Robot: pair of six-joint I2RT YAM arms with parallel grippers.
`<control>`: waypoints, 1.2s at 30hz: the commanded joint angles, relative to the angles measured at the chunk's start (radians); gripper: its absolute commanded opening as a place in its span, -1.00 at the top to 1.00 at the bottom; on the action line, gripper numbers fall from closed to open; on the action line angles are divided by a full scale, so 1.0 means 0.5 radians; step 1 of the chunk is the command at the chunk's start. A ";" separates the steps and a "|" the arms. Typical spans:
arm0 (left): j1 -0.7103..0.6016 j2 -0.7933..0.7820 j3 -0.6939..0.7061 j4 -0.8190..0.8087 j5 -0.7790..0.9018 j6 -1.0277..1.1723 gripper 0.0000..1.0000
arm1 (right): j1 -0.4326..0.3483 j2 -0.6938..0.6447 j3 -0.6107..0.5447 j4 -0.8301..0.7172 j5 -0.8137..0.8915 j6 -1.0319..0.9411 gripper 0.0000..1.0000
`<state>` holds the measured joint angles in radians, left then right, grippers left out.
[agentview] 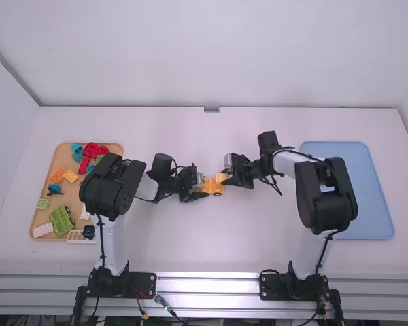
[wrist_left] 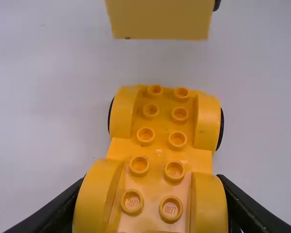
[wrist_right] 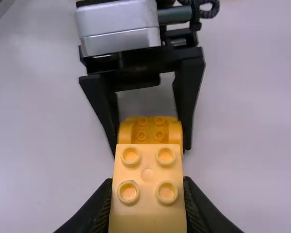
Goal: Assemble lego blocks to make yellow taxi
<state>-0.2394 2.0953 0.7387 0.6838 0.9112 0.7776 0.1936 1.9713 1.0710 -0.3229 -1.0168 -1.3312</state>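
Clamping a yellow wheeled base [wrist_left: 159, 152] in the left gripper [agentview: 202, 188], pinching a yellow block [wrist_right: 147, 194] in the right gripper [agentview: 224, 178], pretty much right by the base's free end, mid-table.

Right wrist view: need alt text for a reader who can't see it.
The right claw grips a light-yellow studded block in the foreground. Beyond it, the left claw's black fingers clamp the sides of a yellow-orange car base over the white table.
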 commanded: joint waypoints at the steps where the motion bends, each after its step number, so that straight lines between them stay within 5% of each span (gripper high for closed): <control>1: -0.006 0.037 0.014 -0.025 0.029 -0.007 -0.23 | 0.008 -0.073 -0.153 0.175 0.039 0.230 0.97; 7: -0.005 0.037 0.011 -0.068 0.031 -0.007 -0.23 | 0.049 -0.105 -0.378 0.654 0.139 0.561 1.00; 36: -0.005 0.037 -0.037 -0.101 0.031 0.008 -0.20 | 0.175 0.013 -0.327 0.610 0.249 0.499 1.00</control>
<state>-0.2394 2.0956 0.7330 0.6407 0.9234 0.7776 0.2832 1.9594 0.8845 -0.0021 -0.8898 -1.0798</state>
